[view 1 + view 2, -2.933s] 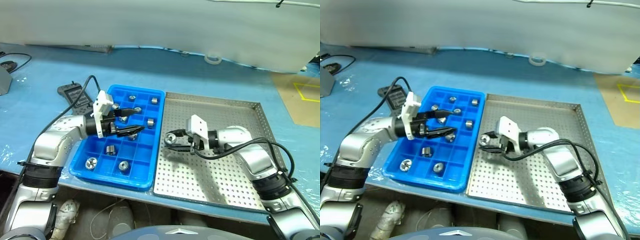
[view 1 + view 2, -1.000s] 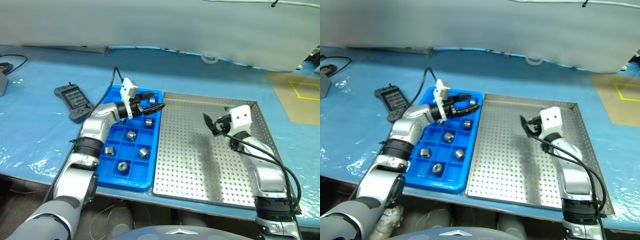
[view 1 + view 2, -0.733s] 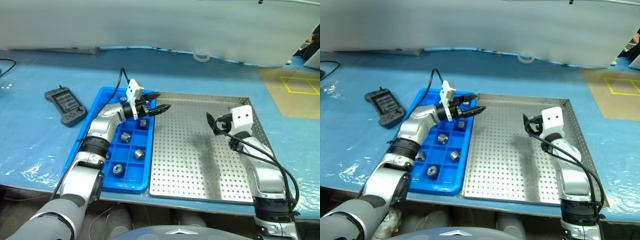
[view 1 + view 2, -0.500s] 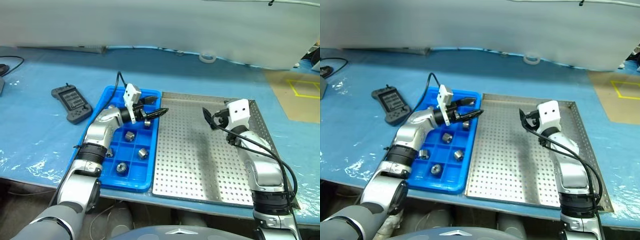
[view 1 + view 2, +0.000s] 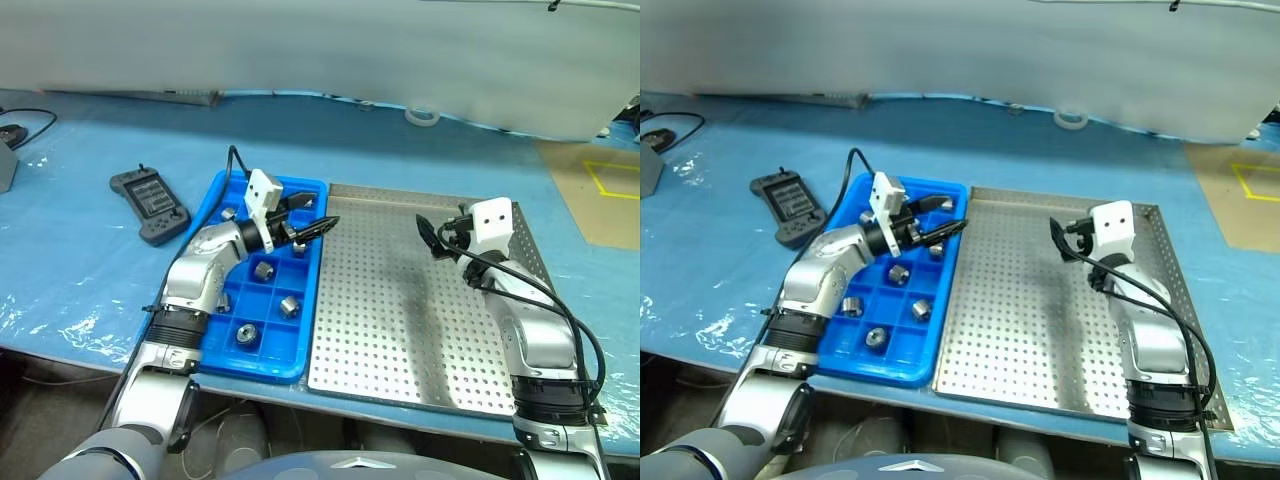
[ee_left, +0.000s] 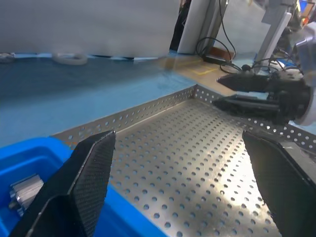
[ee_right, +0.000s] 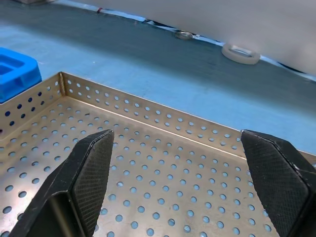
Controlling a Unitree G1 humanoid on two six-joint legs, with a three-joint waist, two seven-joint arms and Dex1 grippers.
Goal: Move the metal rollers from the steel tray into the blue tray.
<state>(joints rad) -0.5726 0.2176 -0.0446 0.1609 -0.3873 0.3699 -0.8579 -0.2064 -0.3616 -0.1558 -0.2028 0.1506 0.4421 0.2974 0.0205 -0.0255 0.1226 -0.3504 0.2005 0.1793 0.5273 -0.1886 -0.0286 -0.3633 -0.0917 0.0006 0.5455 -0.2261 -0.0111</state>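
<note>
- L gripper (image 5: 312, 226): fingers spread wide, nothing between them, held above the far end of the blue tray (image 5: 220, 325), tips reaching over the edge next to the steel tray (image 5: 400, 340).
- R gripper (image 5: 428, 237): also wide open & empty, above the far right part of the steel tray, pointing toward the tray's far edge.
- Metal rollers (image 5: 290, 306): all visible ones sit in blue tray compartments, approx 6 seen; 1 shows in L wrist view at the tray corner (image 6: 22, 191).
- Steel tray: perforated floor bare where visible; it lies touching the blue tray's right side.
- Black remote (image 5: 150, 204) on the blue table cover (image 5: 70, 270), left of the blue tray, apart from it.
- Tape roll (image 5: 424, 117) at far edge of table.
</note>
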